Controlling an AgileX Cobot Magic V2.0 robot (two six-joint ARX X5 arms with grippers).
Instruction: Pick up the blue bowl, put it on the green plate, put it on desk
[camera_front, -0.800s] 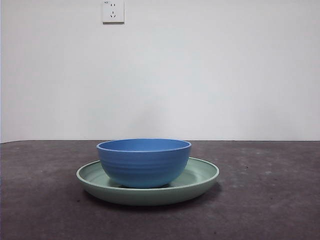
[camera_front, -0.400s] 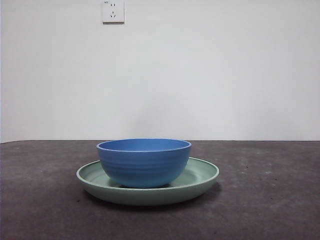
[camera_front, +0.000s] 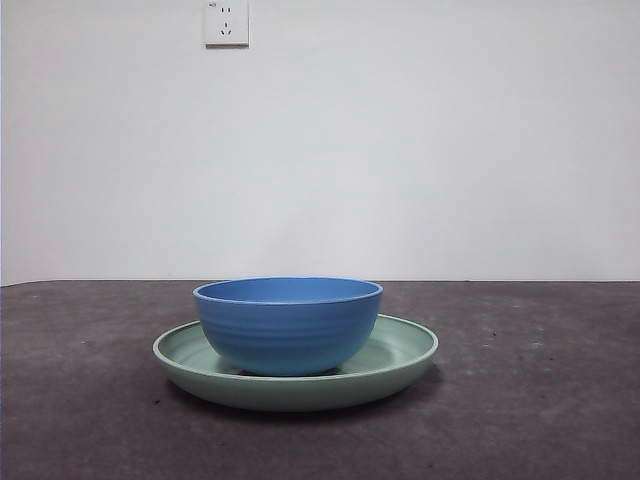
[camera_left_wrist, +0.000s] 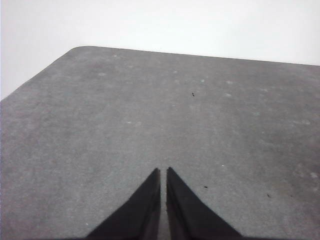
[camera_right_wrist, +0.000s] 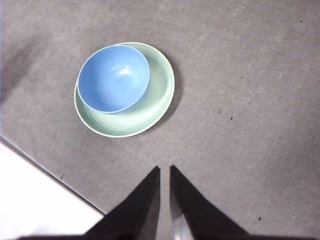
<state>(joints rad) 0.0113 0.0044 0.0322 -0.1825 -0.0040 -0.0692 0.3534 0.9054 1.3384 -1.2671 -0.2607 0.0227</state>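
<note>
The blue bowl (camera_front: 288, 324) stands upright inside the green plate (camera_front: 400, 352), which lies on the desk (camera_front: 540, 400). In the right wrist view the bowl (camera_right_wrist: 114, 78) sits off-centre in the plate (camera_right_wrist: 159, 90), close to one side of its rim. My right gripper (camera_right_wrist: 164, 170) is shut and empty, high above the desk and well apart from the plate. My left gripper (camera_left_wrist: 163, 171) is shut and empty over bare desk (camera_left_wrist: 150, 110); neither bowl nor plate shows in its view. No gripper shows in the front view.
A white wall with a power socket (camera_front: 226, 22) stands behind the desk. The desk's edge (camera_right_wrist: 50, 170) runs near the plate in the right wrist view. A rounded desk corner (camera_left_wrist: 75, 50) shows in the left wrist view.
</note>
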